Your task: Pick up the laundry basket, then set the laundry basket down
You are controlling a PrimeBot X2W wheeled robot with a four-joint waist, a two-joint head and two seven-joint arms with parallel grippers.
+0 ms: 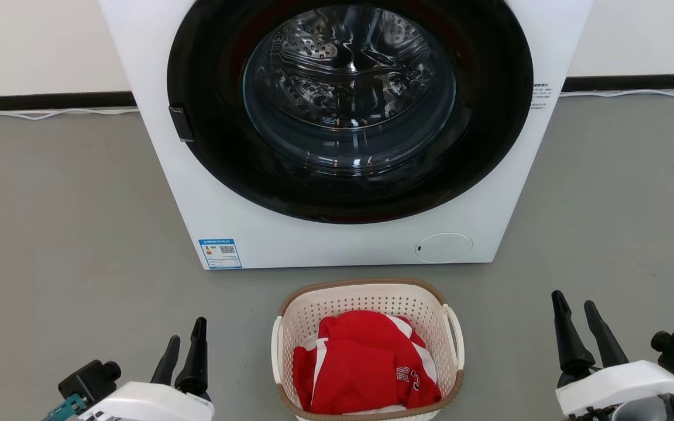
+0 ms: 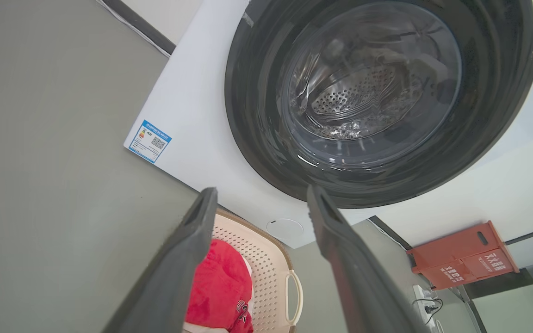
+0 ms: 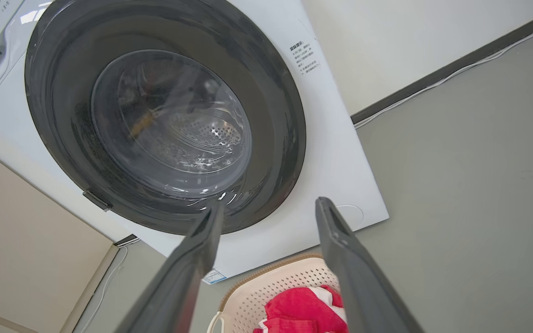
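Note:
The laundry basket (image 1: 372, 295) stands on the grey floor in front of the washing machine, cream-white and perforated with a brown rim and white loop handles on its two sides. A red and white garment (image 1: 363, 362) lies inside it. My left gripper (image 1: 184, 340) hovers open to the basket's left, well apart from it. To the basket's right my right gripper (image 1: 575, 304) is open too, holding nothing. The basket (image 2: 266, 273) shows between the fingers of the left gripper (image 2: 261, 200) in the left wrist view. In the right wrist view the basket (image 3: 271, 289) lies below the right gripper (image 3: 269, 208).
The white washing machine (image 1: 325, 242) with its shut dark round door (image 1: 348, 105) stands just behind the basket. A white cable (image 1: 50, 114) runs along the wall's black skirting. A red crate (image 2: 463, 254) and a power strip (image 2: 426, 296) sit by the wall, off to the machine's right.

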